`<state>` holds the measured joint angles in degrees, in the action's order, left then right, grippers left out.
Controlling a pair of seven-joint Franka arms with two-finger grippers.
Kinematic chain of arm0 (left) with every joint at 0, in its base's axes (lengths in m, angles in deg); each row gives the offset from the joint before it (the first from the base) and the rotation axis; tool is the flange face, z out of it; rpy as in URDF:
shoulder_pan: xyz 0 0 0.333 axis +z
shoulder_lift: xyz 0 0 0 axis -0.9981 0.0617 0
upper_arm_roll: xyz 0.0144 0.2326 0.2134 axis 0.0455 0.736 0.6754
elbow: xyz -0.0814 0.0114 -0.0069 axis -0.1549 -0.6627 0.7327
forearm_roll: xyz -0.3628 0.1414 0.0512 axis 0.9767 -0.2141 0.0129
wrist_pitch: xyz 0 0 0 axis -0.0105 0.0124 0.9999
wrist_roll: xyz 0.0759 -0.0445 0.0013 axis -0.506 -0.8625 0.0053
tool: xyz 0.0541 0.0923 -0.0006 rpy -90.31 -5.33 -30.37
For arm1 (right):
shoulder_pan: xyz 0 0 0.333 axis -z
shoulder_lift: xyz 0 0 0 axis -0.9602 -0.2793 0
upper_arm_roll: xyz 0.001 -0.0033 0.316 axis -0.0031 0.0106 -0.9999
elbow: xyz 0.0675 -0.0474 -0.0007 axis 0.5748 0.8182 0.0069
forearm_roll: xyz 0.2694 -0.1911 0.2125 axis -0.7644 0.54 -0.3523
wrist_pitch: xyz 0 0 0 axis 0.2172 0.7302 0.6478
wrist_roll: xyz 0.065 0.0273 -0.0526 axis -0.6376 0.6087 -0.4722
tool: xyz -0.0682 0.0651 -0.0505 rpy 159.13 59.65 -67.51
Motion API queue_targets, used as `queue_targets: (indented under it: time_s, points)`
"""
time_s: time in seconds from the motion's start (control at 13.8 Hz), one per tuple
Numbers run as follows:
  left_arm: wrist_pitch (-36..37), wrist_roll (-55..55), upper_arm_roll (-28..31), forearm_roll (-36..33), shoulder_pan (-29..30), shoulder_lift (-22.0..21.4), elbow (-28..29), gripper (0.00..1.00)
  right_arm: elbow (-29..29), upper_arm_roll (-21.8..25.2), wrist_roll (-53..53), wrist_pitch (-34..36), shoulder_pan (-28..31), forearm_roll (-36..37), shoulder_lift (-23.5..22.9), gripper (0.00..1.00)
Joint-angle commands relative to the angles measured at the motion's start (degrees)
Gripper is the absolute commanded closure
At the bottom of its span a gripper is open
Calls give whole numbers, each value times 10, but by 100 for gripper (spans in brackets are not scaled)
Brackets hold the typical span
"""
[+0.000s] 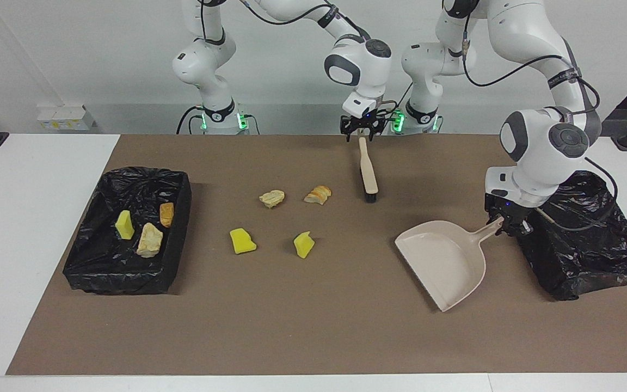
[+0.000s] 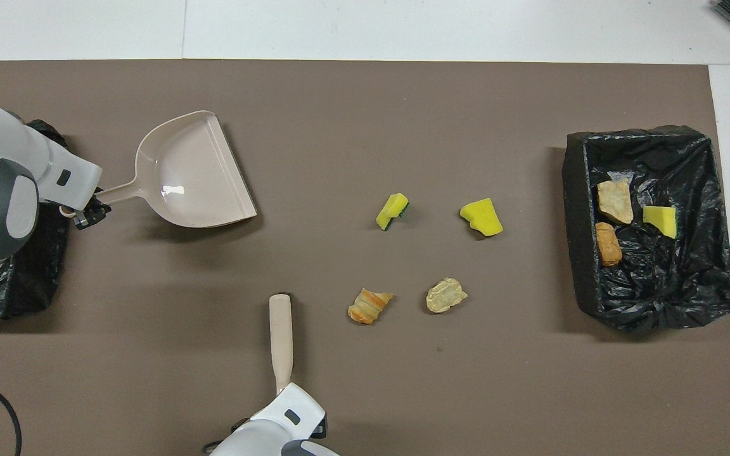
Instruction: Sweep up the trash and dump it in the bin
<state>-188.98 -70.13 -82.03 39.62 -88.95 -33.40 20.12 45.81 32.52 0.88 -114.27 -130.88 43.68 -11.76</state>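
Trash [image 1: 273, 198]: four loose chunks on the mat between the liner bin [image 1: 128, 228] and the dustpan [image 1: 447, 261]; yellow sponge wedges, beige lump, bread-like piece. Likely light, soft, easily swept. Left gripper [image 1: 505, 223] clamped the dustpan handle. Right gripper [image 1: 362, 128] over the brush [image 1: 368, 171] handle; grip unclear.

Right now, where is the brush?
The brush lies on the brown mat near the robots, beside the orange-brown bread-like piece, its handle tip under the right end effector.
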Motion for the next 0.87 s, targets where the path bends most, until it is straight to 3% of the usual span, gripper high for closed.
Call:
queue_targets:
  time_s: [0.0,0.15,0.29,0.8]
  points:
    - [-2,-9,-6,-10,3,-13,16,100,9,-1,13,-21,2,2,4,35]
    - [-1,-20,-6,-10,6,-13,16,100,9,-1,14,-21,2,1,4,51]
    - [-3,-66,-5,-12,2,-13,18,100,9,-1,12,-23,2,-15,4,57]
    - [-4,-103,-6,-13,8,-14,20,100,12,-3,6,-33,2,-32,4,55]
